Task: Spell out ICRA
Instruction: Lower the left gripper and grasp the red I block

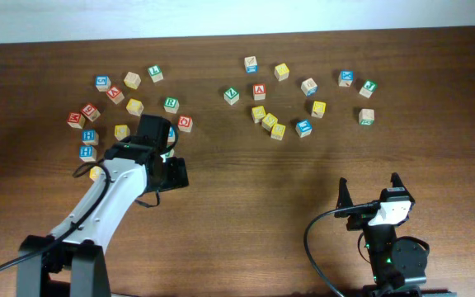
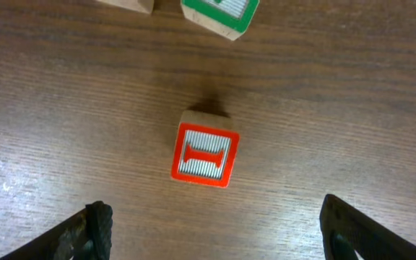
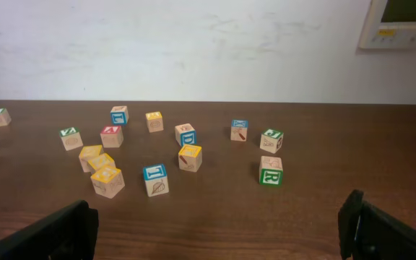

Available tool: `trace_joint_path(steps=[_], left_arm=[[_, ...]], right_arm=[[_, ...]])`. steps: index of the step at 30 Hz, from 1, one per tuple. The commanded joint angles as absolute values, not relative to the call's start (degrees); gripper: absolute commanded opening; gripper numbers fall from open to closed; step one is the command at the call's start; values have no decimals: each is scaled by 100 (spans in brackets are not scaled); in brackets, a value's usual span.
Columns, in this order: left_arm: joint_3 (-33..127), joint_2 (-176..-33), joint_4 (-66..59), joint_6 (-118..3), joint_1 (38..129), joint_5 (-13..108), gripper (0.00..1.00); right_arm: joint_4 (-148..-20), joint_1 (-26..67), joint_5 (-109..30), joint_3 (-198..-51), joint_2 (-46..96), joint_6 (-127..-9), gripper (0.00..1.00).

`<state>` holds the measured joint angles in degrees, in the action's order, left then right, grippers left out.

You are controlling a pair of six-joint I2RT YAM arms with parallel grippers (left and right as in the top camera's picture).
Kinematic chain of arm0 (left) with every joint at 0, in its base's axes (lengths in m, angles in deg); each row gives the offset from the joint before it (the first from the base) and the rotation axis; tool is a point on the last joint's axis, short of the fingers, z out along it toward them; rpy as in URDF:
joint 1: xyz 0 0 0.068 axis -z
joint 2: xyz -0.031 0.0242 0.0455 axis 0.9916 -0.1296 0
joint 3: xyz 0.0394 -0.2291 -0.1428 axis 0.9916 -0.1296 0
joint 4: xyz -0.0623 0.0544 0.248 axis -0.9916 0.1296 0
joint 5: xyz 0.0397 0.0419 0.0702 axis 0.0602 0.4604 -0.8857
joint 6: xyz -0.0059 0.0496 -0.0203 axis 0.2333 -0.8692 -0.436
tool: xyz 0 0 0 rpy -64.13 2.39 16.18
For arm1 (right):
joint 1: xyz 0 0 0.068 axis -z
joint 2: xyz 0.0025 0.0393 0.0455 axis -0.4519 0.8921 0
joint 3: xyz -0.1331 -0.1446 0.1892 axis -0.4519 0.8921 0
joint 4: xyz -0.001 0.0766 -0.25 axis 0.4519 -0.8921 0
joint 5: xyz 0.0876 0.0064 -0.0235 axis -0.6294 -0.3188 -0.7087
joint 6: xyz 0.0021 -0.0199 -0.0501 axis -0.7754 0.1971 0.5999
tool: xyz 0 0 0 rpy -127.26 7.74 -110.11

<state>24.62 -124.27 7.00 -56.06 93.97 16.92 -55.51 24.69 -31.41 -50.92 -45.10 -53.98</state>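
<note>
- The dark brown wood-grain worktop [image 1: 246, 206] fills the overhead view. A pale strip runs along its far edge.
- The white-and-black left arm [image 1: 110, 194] reaches up from the near left corner into the left-hand cluster of blocks, and its bulk covers whatever lies directly under it.
- The black right arm [image 1: 390, 239] sits low at the near right, well apart from every block. Its base is cut off by the frame edge.
- The left hand [image 2: 215, 213] is spread wide and grips nothing. Only the two dark finger ends show at the bottom corners of its wrist view.
- The right hand [image 3: 219, 217] is also fully apart and empty, its fingers cropped at the lower edge.
- The small wooden cube with a red-framed I [image 2: 203, 154] lies flat on the worktop just ahead of the left hand, between the lines of its fingers and touching neither. From overhead I cannot make it out.
- The wooden cube with a green R [image 1: 171, 104] sits just beyond the left hand.
- The wooden cube with a red A [image 1: 259, 90] lies in the right-hand cluster.
- Several yellow-faced cubes are scattered about; their letters are too small to tell which one is the C.
</note>
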Motion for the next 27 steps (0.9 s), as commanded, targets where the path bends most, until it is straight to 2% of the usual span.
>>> trace_joint_path(steps=[1,2,3,7,8,9,10,12,13,24,27], left_arm=[[2434,-12720,540,-5528,9419,1710,84],[2434,-12786,492,-5530,9417,1686,84],[2434,-12854,424,-5530,9417,1509,79],[2434,-12930,90,-5532,9419,1128,69],[2434,-12930,26,-5532,9419,1126,70],[2434,-12930,9,-5532,9419,1128,80],[2434,-12930,7,-5532,9417,1124,86],[2434,-12930,-100,-5532,9417,1126,84],[2434,-12930,-122,-5530,9417,1130,99],[2414,-12930,-11,-5646,9419,1130,99],[2414,-12930,15,-6094,9419,1589,99]], right_arm=[[-5590,2511,-3113,-5061,-4543,-5394,98],[-5590,2511,-3113,-5061,-4543,-5394,98],[-5590,2511,-3113,-5061,-4543,-5394,98],[-5590,2511,-3113,-5061,-4543,-5394,98],[-5590,2511,-3113,-5061,-4543,-5394,98],[-5590,2511,-3113,-5061,-4543,-5394,98],[-5590,2511,-3113,-5061,-4543,-5394,98],[-5590,2511,-3113,-5061,-4543,-5394,98],[-5590,2511,-3113,-5061,-4543,-5394,98],[-5590,2513,-3113,-5061,-4543,-5394,98],[-5590,2511,-3113,-5061,-4543,-5394,98]])
